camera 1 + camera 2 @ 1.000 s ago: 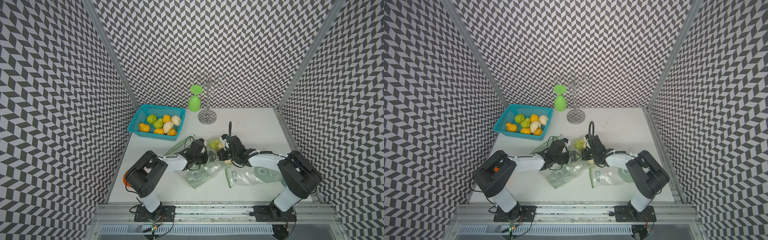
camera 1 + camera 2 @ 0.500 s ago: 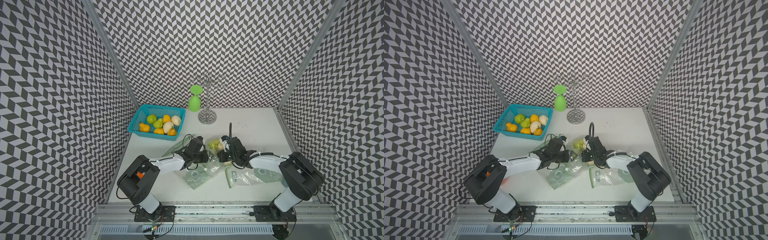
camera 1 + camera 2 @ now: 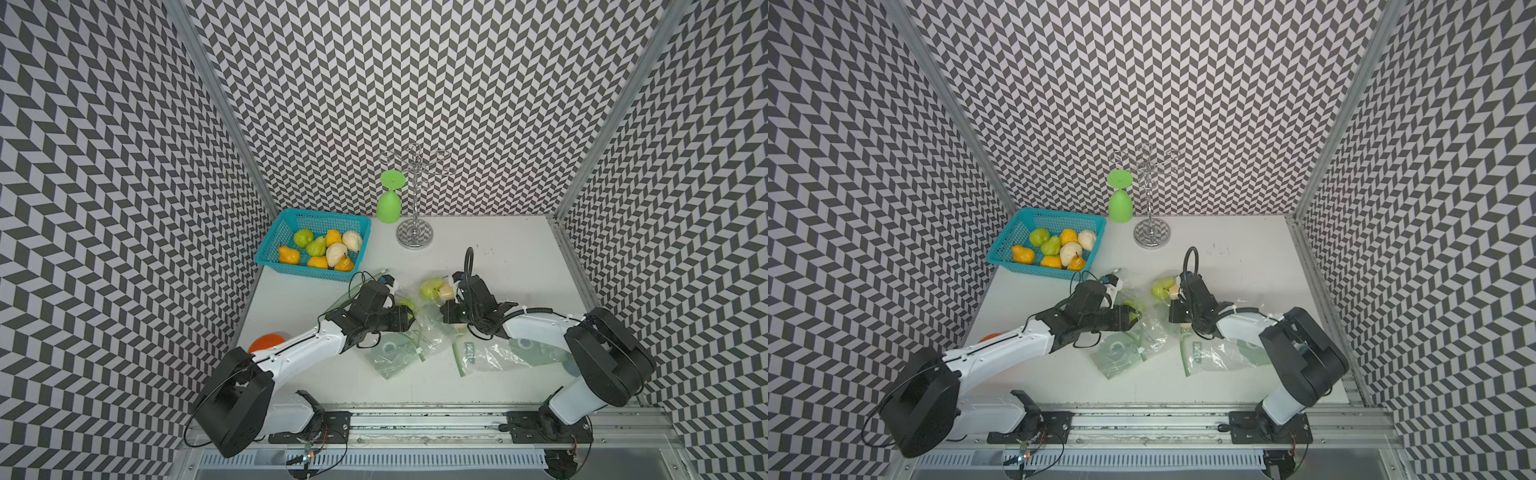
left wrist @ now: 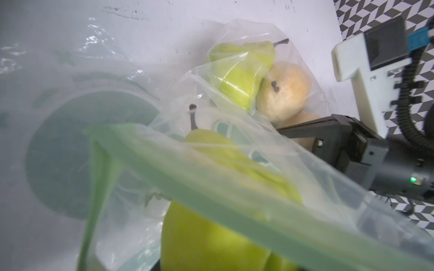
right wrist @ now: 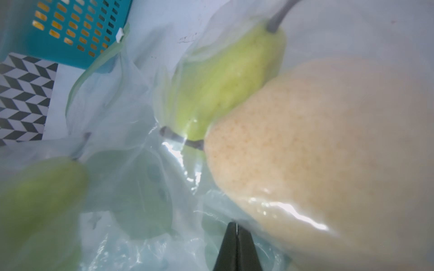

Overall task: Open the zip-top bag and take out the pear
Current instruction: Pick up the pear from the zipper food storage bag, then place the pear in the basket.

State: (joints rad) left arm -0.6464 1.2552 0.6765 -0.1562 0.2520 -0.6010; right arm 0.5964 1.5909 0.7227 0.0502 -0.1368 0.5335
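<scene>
While pinching a fold of the zip-top bag point(image 5: 145, 187) with jaws pressed flat together, hold the right claw point(image 5: 235, 228) low and steady, no tugging. At the left claw point(image 3: 406, 319), the jaws are a little over half open, under film and the green zip strip point(image 4: 211, 173). Right in its mouth, the green pear point(image 4: 206, 234), half under the plastic. Judged best: draw straight back through the opening, slowly enough to let film slide off rather than drag along. Just beyond that claw — a second green pear point(image 4: 237, 70) touching a pale pear point(image 4: 284, 93), both bagged, beside the right claw. Farther out, the blue basket point(image 3: 270, 259) on the bench point(image 3: 519, 257).
</scene>
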